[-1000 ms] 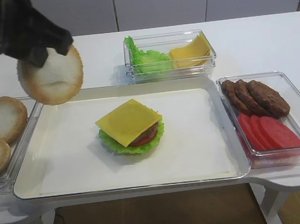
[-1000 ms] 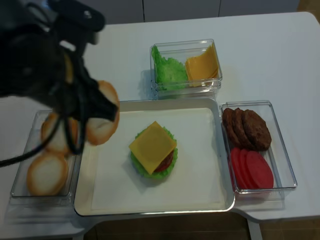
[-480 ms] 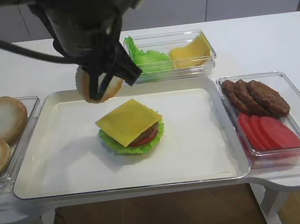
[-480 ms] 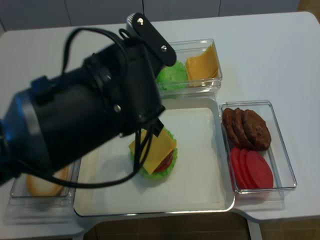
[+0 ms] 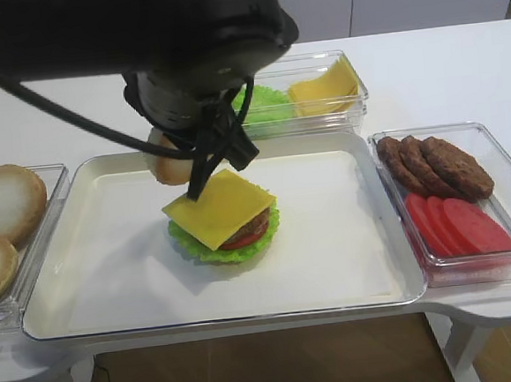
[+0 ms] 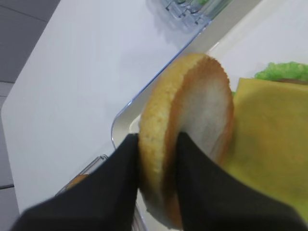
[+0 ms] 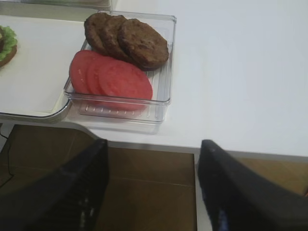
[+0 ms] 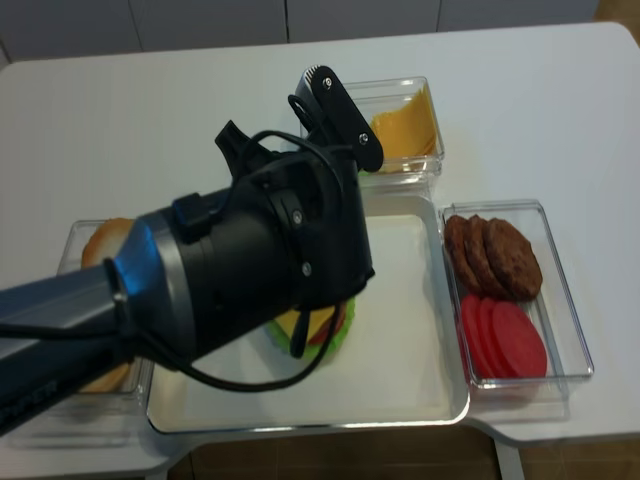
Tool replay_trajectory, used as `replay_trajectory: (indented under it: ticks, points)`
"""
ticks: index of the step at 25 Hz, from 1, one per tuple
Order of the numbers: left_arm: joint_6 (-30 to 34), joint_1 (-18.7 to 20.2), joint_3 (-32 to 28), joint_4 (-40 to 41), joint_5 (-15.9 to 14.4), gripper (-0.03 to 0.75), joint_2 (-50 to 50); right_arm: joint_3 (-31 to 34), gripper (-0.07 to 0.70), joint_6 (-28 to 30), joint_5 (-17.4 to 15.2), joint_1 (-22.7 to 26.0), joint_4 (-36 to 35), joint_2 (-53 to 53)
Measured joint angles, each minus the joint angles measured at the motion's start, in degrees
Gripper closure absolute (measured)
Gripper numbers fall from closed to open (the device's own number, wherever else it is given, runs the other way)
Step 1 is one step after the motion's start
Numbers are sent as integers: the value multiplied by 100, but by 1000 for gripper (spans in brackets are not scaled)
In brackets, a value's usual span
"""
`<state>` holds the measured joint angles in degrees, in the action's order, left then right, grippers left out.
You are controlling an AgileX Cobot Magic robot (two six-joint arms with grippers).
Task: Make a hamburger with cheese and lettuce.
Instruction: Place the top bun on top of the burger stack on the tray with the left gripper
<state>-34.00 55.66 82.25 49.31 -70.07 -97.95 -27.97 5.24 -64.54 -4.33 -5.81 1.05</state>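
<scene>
The hamburger (image 5: 223,217) stands in the middle of the white tray (image 5: 350,263), open on top. Its yellow cheese (image 5: 218,206) square lies over patty and tomato, with the frilly lettuce (image 5: 189,242) ringing the base. My left gripper (image 6: 156,154) is shut on a bun half (image 6: 185,125) with a golden crust, held on edge. The bun half (image 5: 166,159) hangs just above the cheese's back-left corner. In the left wrist view the cheese (image 6: 269,139) and lettuce (image 6: 284,71) lie right beside it. My right gripper (image 7: 151,185) is open and empty beyond the table's front right edge.
A clear box (image 5: 355,103) at the back holds spare lettuce and cheese slices. A box (image 5: 500,150) on the right holds brown patties (image 7: 127,38) and tomato slices (image 7: 110,74). Bun halves (image 5: 4,202) sit in a box on the left. The left arm (image 8: 230,270) hides much of the tray from above.
The left gripper carried the bun half from above the tray's left end rightward and down to the burger's back-left corner. The burger has not moved.
</scene>
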Motion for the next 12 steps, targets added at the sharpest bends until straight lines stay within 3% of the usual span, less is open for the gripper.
replay_trajectory:
  ticks: [12]
  points:
    - [-10, 0, 0, 20, 38, 547, -307, 0, 185, 0, 0, 0, 0, 0]
